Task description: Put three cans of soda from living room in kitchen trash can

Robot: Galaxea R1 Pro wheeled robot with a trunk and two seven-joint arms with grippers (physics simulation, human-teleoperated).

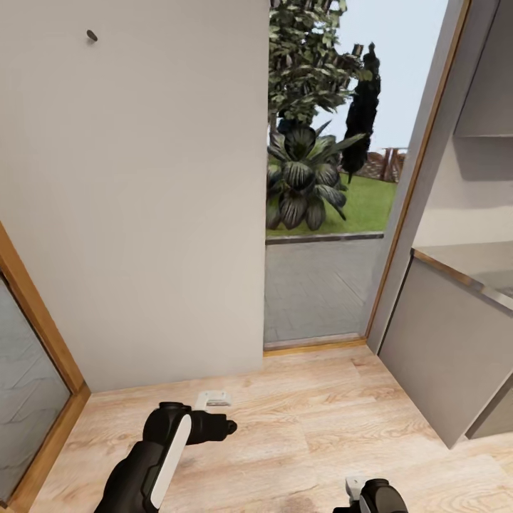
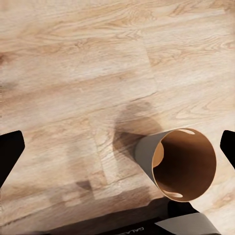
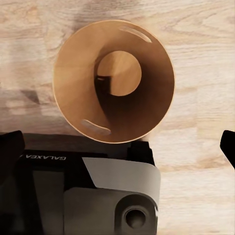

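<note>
Faced a plain grey-white wall (image 1: 135,192) in head view, with an open doorway (image 1: 324,285) to its right onto grey paving, lawn and dark leafy plants (image 1: 306,178). Stood on light wood plank floor (image 1: 299,427). Grey cabinet front (image 1: 442,349) with a metal-edged table top (image 1: 470,274) at the right side; wood-framed glass panel (image 1: 25,385) at the far left.

Left arm (image 1: 153,459) black with a white strip, reaching forward low in head view, a small white part just beyond it; gripper itself hard to make out there. Top of the right arm (image 1: 374,497) at the bottom edge.

Tash can (image 3: 114,81) upright on the floor, directly under the right wrist camera: coppery inside, bare round bottom, two oval handle holes near the rim, nothing visible inside. Same tash can (image 2: 181,164) seen at a slant from the left wrist, grey outside, just beside the robot's dark base.

Left gripper (image 2: 117,147) wide open, black finger tips at both picture edges, holding nothing. Right gripper (image 3: 117,147) probably likewise wide open and holding nothing, dark tips at both edges.
</note>
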